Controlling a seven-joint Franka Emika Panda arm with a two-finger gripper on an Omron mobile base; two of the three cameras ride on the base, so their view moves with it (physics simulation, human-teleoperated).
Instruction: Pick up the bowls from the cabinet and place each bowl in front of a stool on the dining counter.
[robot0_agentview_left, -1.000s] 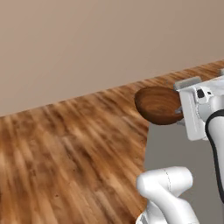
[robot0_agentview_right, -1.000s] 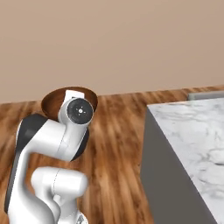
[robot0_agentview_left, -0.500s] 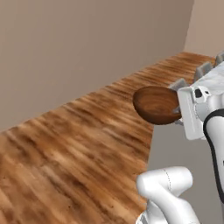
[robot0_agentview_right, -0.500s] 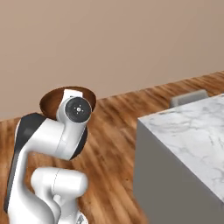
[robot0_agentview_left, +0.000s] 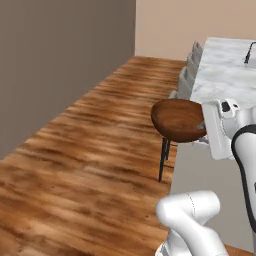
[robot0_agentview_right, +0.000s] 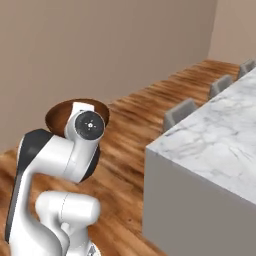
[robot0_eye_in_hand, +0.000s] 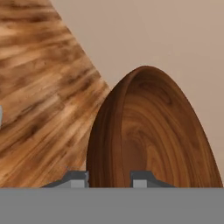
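Bowl rim clamped in end effector, near dining counter corner, above open floor.

- There are no words, numbers, labels or signs to read in any of the pictures.
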